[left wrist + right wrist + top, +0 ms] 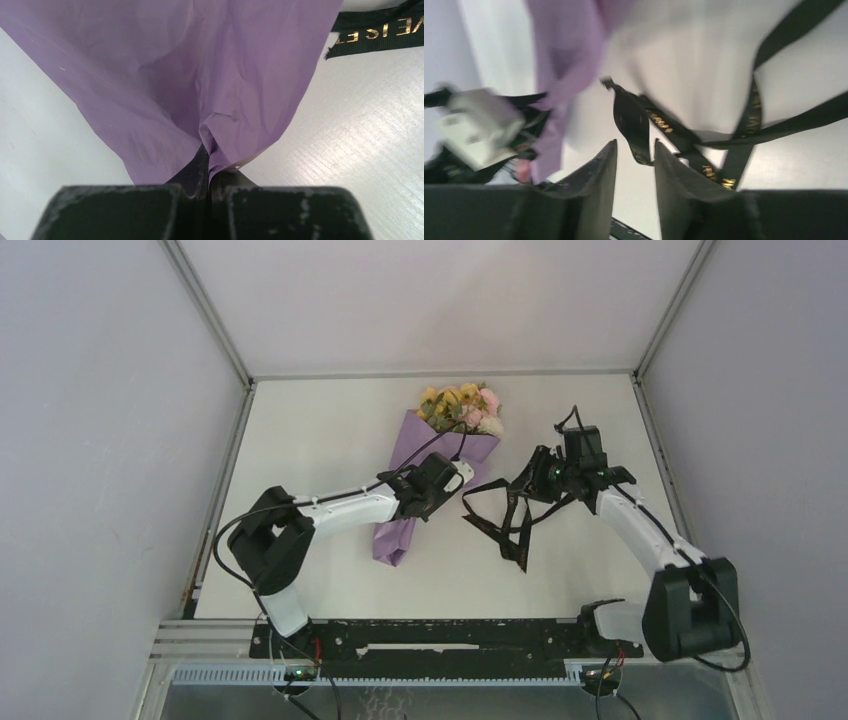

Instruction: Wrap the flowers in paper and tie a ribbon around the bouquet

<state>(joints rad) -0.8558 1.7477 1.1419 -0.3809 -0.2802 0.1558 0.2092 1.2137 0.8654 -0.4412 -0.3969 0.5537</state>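
Observation:
The bouquet lies on the table: flowers (462, 408) at the far end, their stems in a lilac paper (418, 440) cone tapering toward me. My left gripper (462, 475) reaches over the cone's middle. In its wrist view it (209, 160) is shut on a pinched fold of the paper (200, 75). The black ribbon (510, 525) with gold lettering lies in loose loops right of the cone. My right gripper (538, 476) hovers over it, jaws apart. In the blurred right wrist view a ribbon (634, 120) loop hangs just at the gap between the fingertips (634, 145), not pinched.
A ribbon end (380, 32) lies on the white table right of the paper. The left arm's white wrist (479, 125) shows beside the lilac paper (569, 50). Grey walls enclose the table (330, 430) on three sides.

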